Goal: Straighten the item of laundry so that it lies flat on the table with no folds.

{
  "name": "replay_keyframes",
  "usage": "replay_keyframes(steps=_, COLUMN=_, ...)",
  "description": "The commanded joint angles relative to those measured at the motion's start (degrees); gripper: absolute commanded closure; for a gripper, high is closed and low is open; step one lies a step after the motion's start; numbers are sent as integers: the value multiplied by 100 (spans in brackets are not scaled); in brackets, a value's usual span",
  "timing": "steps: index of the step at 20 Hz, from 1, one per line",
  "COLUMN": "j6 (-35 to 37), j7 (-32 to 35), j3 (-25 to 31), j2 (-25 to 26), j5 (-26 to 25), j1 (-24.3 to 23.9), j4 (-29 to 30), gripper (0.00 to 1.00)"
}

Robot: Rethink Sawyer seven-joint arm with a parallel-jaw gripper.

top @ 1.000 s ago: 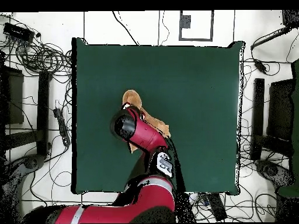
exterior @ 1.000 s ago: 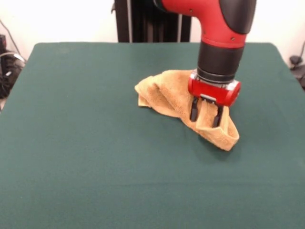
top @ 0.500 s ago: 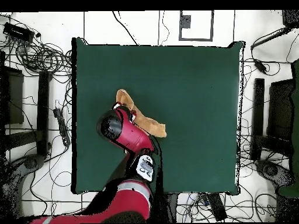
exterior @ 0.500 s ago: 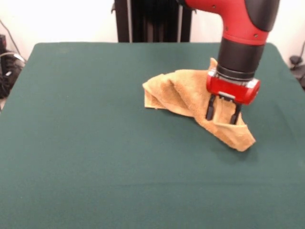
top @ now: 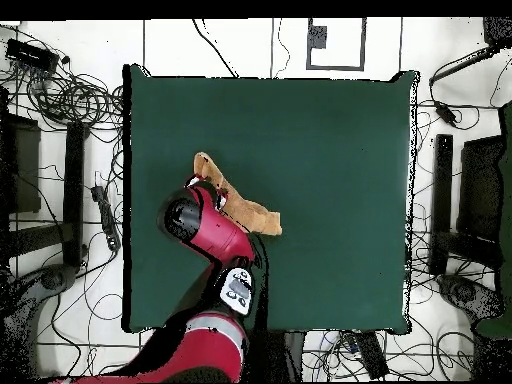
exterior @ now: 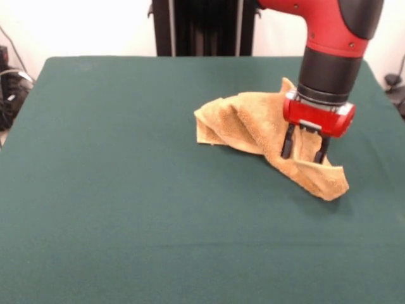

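Since a second ago, my gripper [exterior: 304,147] has slid toward the right side of the front view, dragging the towel [exterior: 266,126] with it, so the cloth now stretches longer and lower than before and its left end has shifted right as well. My two black fingers [exterior: 287,142] point down and are closed on a raised fold of the towel, with a strip of orange-tan cloth pinched between them. From that pinch the fabric falls away to the near right, ending in a corner that lies on the desk [exterior: 126,190]. To the left of my fingers the towel is bunched in several soft ridges and ends in a rounded lump, with a small peak of cloth standing up behind my red wrist. It is not flat; folds run along its whole length. In the front view it sits in the right half of the desk, somewhat toward the far side. In the overhead view the towel [top: 252,215] shows as a narrow slanted strip in the left part of the green desk [top: 330,150], partly hidden under my red arm [top: 205,228], with one end poking out beyond the arm and the other end to the arm's right.
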Motion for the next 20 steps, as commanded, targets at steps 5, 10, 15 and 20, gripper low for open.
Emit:
replay_keyframes(steps=5, j6=1618, j7=2221, j3=-75, j2=-10, j5=565, j1=700, j4=-75, gripper=0)
replay_keyframes(steps=10, j6=1732, j7=2786, j3=6, j2=-168, j5=832, j1=873, j4=31, gripper=0)
replay_keyframes(steps=15, j6=1695, j7=3059, j3=-7, j2=-89, j5=892, j1=1013, j4=-74, gripper=0)
replay_keyframes(steps=20, j6=1179, j7=2731, j3=411, j2=49, j5=688, j1=698, j4=-60, gripper=0)
